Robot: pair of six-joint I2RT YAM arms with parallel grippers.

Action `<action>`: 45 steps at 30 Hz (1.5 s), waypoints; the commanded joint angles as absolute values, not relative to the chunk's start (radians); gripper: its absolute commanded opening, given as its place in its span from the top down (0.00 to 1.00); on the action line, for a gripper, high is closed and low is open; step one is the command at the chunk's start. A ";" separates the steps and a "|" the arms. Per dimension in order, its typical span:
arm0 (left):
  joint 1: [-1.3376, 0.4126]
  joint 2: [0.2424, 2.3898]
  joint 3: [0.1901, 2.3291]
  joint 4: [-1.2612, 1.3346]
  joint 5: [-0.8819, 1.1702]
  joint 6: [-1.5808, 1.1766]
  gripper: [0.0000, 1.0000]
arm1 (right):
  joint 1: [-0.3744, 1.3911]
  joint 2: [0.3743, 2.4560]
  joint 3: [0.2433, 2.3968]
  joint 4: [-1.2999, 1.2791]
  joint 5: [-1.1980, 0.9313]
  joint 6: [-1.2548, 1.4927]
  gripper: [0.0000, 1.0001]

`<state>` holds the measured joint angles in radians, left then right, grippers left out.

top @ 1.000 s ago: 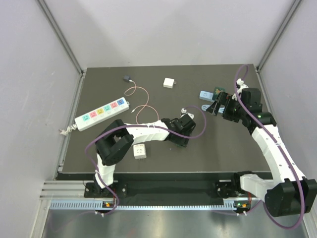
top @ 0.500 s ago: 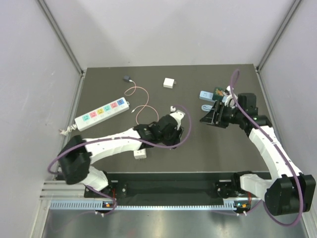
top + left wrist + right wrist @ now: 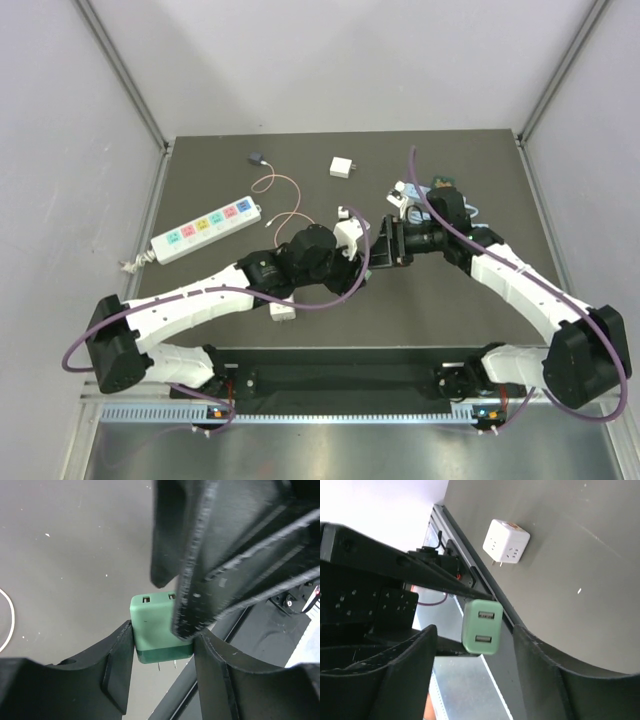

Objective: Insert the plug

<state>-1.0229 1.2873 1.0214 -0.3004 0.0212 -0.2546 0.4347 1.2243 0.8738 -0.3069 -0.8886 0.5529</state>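
Observation:
The plug (image 3: 155, 625) is a green two-port USB charger with two metal prongs. My left gripper (image 3: 162, 647) is shut on it, one finger against each side. In the top view both grippers meet above the table's middle, left gripper (image 3: 362, 241) facing right gripper (image 3: 388, 243), and the plug is hidden between them. My right gripper (image 3: 475, 635) straddles the plug (image 3: 481, 626) with a gap on each side, so it is open. Its fingers (image 3: 225, 555) cross over the plug in the left wrist view. The white power strip (image 3: 205, 232) with coloured sockets lies at the left.
A white cube adapter (image 3: 283, 311) lies near the front edge, also seen from the right wrist (image 3: 506, 542). A white charger (image 3: 345, 167) and a small black plug (image 3: 256, 157) with a thin pink cable (image 3: 280, 195) sit at the back. Small blue items (image 3: 440, 183) lie behind the right arm.
The right gripper has travelled left to the left gripper and narrowed its jaws around the plug. The left arm has stretched out and shifted, still holding the plug.

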 commanded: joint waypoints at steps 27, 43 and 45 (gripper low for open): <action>-1.026 1.154 0.968 -0.258 -0.052 -0.192 0.01 | 0.355 1.328 1.070 -0.190 -0.799 0.499 1.00; -1.026 0.963 0.877 -0.275 0.038 -0.155 0.03 | 0.193 1.750 1.626 -0.464 -0.459 -0.467 1.00; -1.026 0.954 0.884 -0.281 0.046 -0.152 0.03 | 0.184 1.775 1.603 -0.425 -0.515 -0.601 1.00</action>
<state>-1.0229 0.9802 0.8833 -0.3000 0.0139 -0.1734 0.1883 1.7638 1.5948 -0.4625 -0.4767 -0.2981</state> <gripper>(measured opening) 0.970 0.298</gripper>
